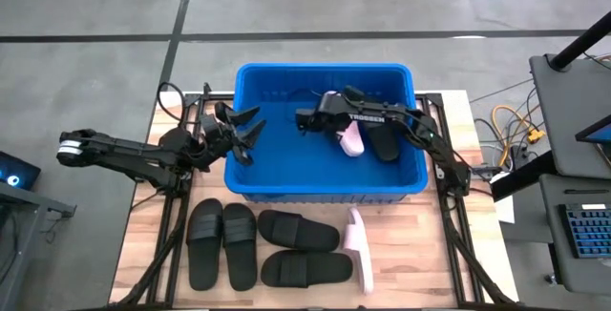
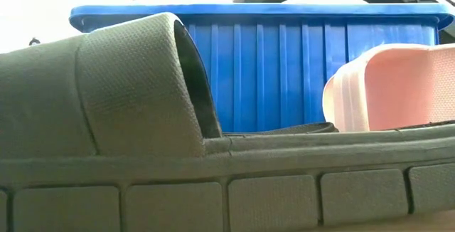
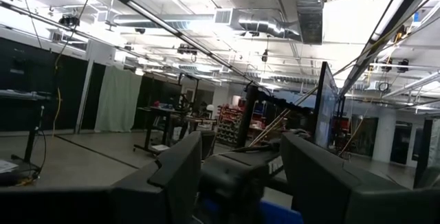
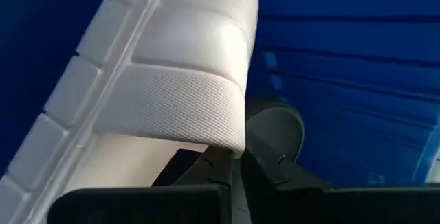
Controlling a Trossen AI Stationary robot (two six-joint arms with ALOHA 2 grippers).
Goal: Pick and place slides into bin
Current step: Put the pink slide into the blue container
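The blue bin (image 1: 325, 185) stands mid-table; the low view shows its ribbed wall (image 2: 284, 68). My right gripper (image 1: 339, 125) reaches into it from the right and is shut on a pale pink slide (image 1: 352, 140), which fills the right wrist view (image 4: 172, 66). A black slide (image 1: 386, 144) lies in the bin beside it. On the table near the front edge lie several black slides (image 1: 222, 244) and another pink slide (image 1: 360, 249). My left gripper (image 1: 246, 132) hovers open at the bin's left rim, holding nothing. My right gripper pinches the pink slide's wide strap at its edge (image 4: 230, 145) between its two shut fingers (image 4: 221, 169). The fingers slant down into the bin from its right side. The slide hangs tilted inside the bin; whether it touches the floor I cannot tell.
In the low view a black slide (image 2: 106, 118) fills the foreground, with the pink slide (image 2: 398, 90) behind it, in front of the bin. Cables and equipment (image 1: 516, 130) sit off the table's right edge. Bare wood shows at the front right corner (image 1: 420, 263).
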